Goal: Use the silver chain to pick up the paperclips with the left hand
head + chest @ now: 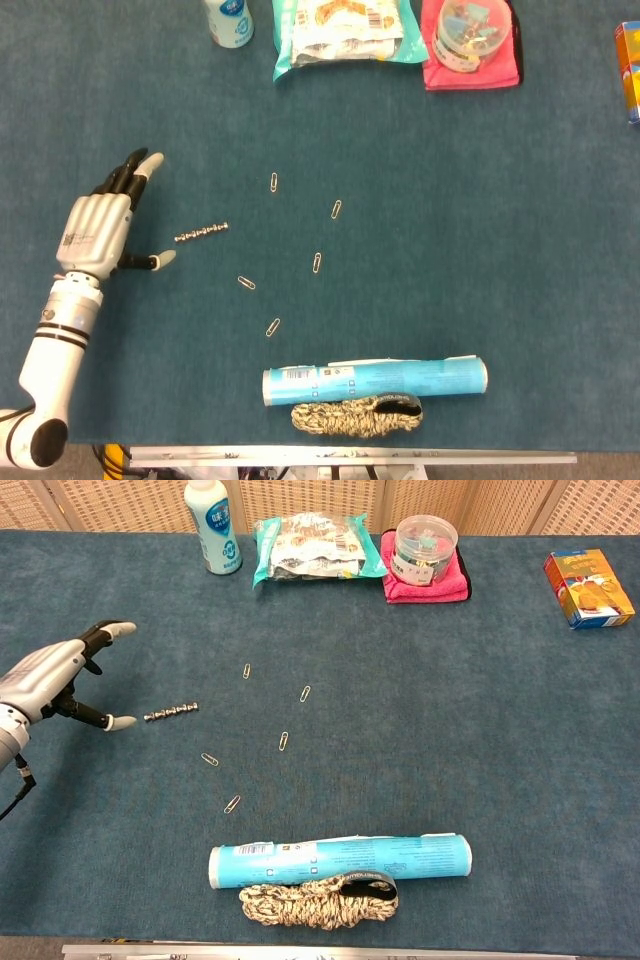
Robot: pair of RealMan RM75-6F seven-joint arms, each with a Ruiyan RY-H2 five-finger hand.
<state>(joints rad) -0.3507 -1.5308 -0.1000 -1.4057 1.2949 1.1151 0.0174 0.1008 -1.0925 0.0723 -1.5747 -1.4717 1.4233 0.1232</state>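
A short silver chain lies flat on the blue cloth, left of centre. Several paperclips lie scattered to its right, among them one above, one below and one further right. My left hand hovers just left of the chain, fingers spread and thumb out toward the chain's left end, holding nothing. A small gap separates the thumb tip from the chain. My right hand is in neither view.
A blue tube and a coil of rope lie near the front edge. At the back stand a white bottle, a snack bag, a clear tub on a pink cloth, and an orange box.
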